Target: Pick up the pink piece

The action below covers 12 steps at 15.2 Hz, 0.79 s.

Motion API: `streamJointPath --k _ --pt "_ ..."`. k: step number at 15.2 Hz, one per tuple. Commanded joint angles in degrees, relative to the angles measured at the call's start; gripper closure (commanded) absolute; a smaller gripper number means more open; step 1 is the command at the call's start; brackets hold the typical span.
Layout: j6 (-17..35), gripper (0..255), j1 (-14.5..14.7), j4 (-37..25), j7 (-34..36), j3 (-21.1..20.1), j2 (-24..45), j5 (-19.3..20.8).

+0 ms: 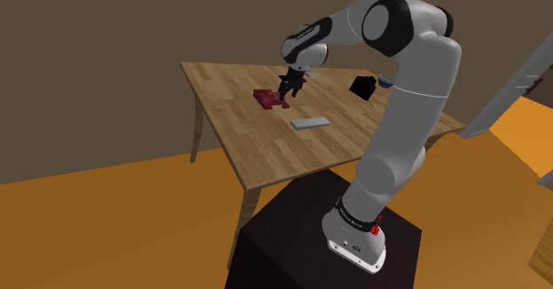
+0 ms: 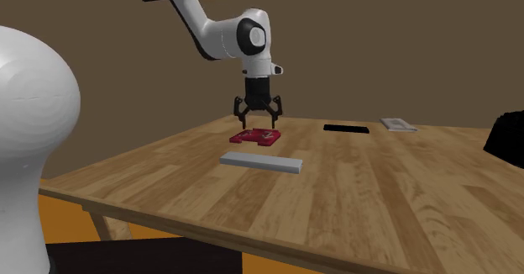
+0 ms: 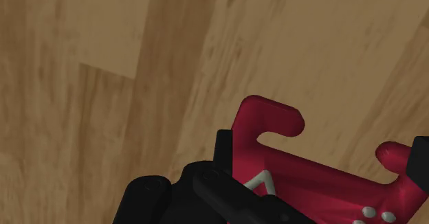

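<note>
The pink piece [image 2: 256, 136] is a flat crimson-pink shape with curled prongs and small white marks, lying on the wooden table [image 2: 361, 188]. My black gripper [image 2: 258, 119] hangs just above it, open, with its fingers spread to either side. In the shoulder view the gripper [image 1: 287, 89] sits over the right end of the piece [image 1: 268, 98]. From the wrist, the piece [image 3: 309, 185] lies between the two fingertips [image 3: 221, 146], which reach its edges without clasping it.
A flat grey bar [image 2: 261, 160] lies on the table nearer the second exterior view's camera. Behind it are a flat black rectangle [image 2: 347, 128] and a small grey item [image 2: 397, 124]. A black block [image 1: 362, 87] and a small dark bowl [image 1: 386, 81] stand near the arm.
</note>
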State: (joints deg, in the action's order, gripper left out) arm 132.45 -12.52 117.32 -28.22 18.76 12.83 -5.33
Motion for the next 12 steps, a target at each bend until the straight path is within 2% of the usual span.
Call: streamJointPath --k 1,10,11,12 --pt "0.4 0 -1.3 -4.1 -1.9 -0.2 4.2 -2.4" --pt "5.2 0 -2.0 -2.8 -3.1 -1.1 7.8 -4.2" --pt "5.1 255 -2.0 -2.9 -3.0 -1.1 7.9 -4.2" --pt "5.1 255 -2.0 -3.0 -3.0 -1.1 7.9 -4.2"
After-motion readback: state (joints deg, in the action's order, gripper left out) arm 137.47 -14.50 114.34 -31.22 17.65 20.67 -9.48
